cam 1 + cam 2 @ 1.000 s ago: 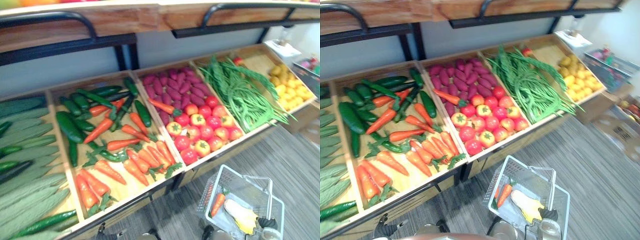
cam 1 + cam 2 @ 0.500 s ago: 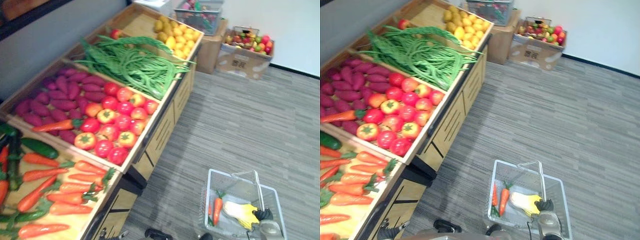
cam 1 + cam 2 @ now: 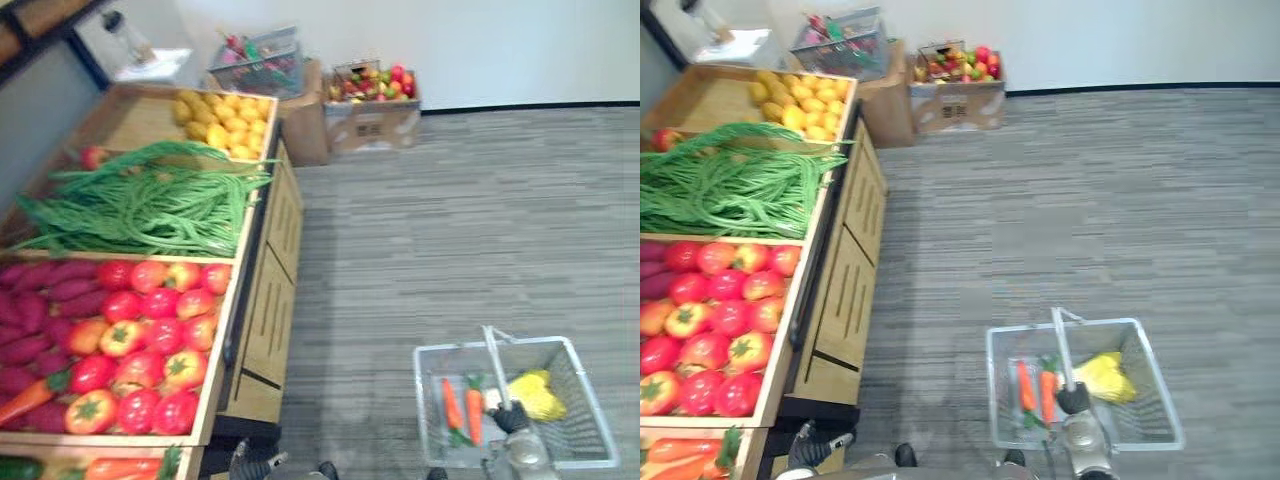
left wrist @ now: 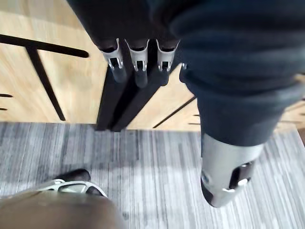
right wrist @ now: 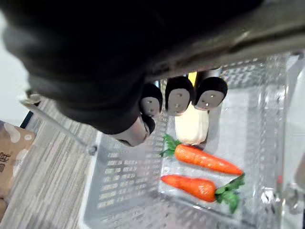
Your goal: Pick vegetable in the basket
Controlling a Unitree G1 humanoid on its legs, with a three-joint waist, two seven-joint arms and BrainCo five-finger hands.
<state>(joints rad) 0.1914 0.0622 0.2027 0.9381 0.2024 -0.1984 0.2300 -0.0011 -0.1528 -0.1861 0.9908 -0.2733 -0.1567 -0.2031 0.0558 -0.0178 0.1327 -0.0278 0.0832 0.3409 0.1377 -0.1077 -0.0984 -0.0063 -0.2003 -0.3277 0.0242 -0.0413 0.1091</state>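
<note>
Wooden display surface [image 3: 262, 300], split into bins. Far bin: yellow fruits [image 3: 225, 118]. Next bin: green long beans [image 3: 150, 205], with one red fruit [image 3: 92, 157] at its far edge. Next: tomatoes [image 3: 150, 340] beside purple sweet potatoes [image 3: 35, 300], a stray carrot [image 3: 25, 398] lying across them. Nearest bin: carrots [image 3: 115, 467]. Grey striped floor [image 3: 450, 230]. On it, by the wall, are a cardboard box [image 3: 372, 118] of mixed fruit and another box [image 3: 303, 135] just beside the surface.
</note>
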